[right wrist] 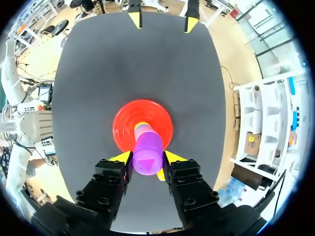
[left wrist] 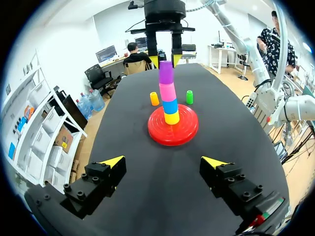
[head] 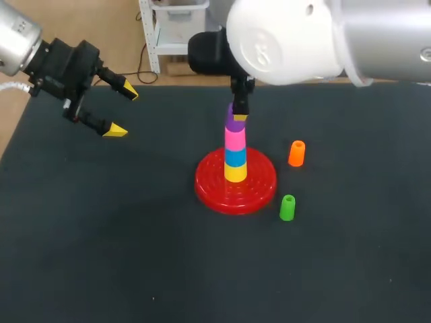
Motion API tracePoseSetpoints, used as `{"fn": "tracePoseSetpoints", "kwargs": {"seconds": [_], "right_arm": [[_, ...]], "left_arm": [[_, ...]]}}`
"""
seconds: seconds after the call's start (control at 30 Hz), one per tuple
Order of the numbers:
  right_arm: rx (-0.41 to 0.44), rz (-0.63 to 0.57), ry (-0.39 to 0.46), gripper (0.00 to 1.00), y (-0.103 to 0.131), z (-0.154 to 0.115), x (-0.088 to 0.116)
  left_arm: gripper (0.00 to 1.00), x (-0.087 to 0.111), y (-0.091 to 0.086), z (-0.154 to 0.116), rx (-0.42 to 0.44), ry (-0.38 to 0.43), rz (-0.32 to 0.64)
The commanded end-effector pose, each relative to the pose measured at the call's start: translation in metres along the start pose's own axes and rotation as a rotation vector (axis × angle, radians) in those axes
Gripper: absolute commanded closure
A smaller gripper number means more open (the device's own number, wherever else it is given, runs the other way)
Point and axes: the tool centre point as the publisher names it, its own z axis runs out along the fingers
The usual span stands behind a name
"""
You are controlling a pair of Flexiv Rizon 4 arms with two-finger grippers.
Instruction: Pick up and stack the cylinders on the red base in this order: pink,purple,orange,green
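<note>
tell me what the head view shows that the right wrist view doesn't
Only the head view: the orange plastic cylinder and green plastic cylinder standing beside the round red plastic base. Only the right wrist view: the right gripper pressing both sides of the purple plastic cylinder, seen from above. Both: the base, the purple cylinder and the open left gripper.

obstacles: stack point(head: 235, 158), right arm point(head: 289, 40) above, orange cylinder point(head: 296, 153), green cylinder point(head: 287, 208) | open: table point(head: 101, 235) left

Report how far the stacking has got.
Done: the pink plastic cylinder is stacked over the round red base. In hand: the purple cylinder, atop pink, clamped by the right gripper. Remaining: the orange cylinder and green cylinder stand on the table.
</note>
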Motion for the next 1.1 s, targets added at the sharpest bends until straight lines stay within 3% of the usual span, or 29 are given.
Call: {"fn": "tracePoseSetpoints", "kwargs": {"seconds": [0.03, 0.47, 1.1], "right_arm": [[-0.014, -0.016, 0.013, 1.0, -0.004, 0.001, -0.005], [-0.039, -0.084, 0.056, 1.0, -0.006, -0.001, -0.012], [-0.06, -0.05, 0.031, 1.0, 0.0, 0.009, -0.004]], "left_arm": [[0.0, 0.001, 0.001, 0.0, 0.001, 0.001, 0.001], [0.0, 0.001, 0.001, 0.0, 0.001, 0.001, 0.001], [0.0, 0.001, 0.001, 0.0, 0.001, 0.001, 0.001]]}}
